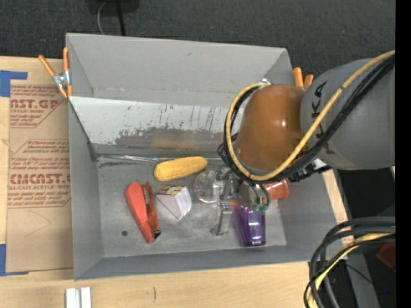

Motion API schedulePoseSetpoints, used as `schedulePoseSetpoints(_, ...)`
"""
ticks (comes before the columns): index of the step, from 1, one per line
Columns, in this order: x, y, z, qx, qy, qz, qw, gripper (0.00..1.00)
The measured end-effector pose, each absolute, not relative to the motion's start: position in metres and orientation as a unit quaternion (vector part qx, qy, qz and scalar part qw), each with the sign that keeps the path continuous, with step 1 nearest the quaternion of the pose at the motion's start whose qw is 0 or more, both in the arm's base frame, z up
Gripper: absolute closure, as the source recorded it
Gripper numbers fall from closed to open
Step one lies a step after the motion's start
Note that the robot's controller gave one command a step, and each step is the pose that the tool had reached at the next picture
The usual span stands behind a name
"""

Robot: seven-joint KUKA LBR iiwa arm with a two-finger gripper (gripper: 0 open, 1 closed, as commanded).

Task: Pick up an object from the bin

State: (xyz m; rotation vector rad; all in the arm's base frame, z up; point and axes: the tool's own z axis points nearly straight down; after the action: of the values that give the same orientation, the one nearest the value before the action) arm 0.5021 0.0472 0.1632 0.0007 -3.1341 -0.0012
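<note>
Camera view, gripper [221, 222] low over bin [115, 239] floor, just beside purple thing [250, 228] and clear thing [205, 188], can't tell if spread or pinched shut.

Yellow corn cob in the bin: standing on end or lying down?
Lying down. The yellow corn cob rests lengthwise on the floor of the bin, running left to right near the back wall.

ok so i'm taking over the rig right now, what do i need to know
jaws: down near the floor of the bin, between a clear plastic piece and a purple object; nothing seen held.
also in there: yellow corn cob, white folded piece, red-orange tool toward the view's left.
done: nothing picked yet.
left: grasp one thing and lift it out.
</note>
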Motion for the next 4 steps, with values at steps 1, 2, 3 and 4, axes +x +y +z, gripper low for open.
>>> schedulePoseSetpoints(1, 0.504, 0.047, 0.167, 0.0, -1.0, -0.001, 0.0, 0.0)
schedulePoseSetpoints(2, 0.529, -0.012, 0.105, 0.0, -1.0, 0.0, -0.001, 0.0)
schedulePoseSetpoints(3, 0.551, -0.049, 0.068, -0.017, -1.0, -0.001, 0.0, 0.0)
schedulePoseSetpoints(4, 0.539, -0.061, 0.07, -0.047, -0.999, -0.002, -0.002, 0.0)
